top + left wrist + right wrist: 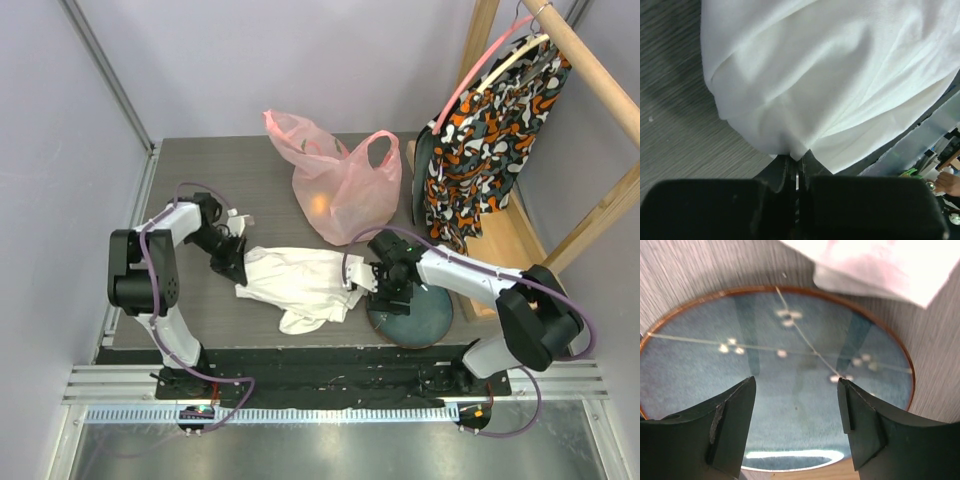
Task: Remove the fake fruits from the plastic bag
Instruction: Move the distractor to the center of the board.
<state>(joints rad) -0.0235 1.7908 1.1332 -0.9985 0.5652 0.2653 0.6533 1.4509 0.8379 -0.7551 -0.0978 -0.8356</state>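
The translucent pink plastic bag (340,185) sat far back on the grey table (200,180); the left gripper (796,160) pinched the crumpled white cloth (300,285); the right gripper (796,405) hung open over the round blue plate (790,340); an orange fake fruit (319,205) lay inside the bag

left arm: elbow folded, forearm pointing 2 o'clock | left gripper (237,266): jaws pinched on white cloth (830,75) | right arm: reaching toward 10 o'clock | right gripper (796,407): jaws apart, facing down

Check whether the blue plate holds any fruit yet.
Empty, where visible: the plate shows bare blue glaze with light reflections, no fruit.
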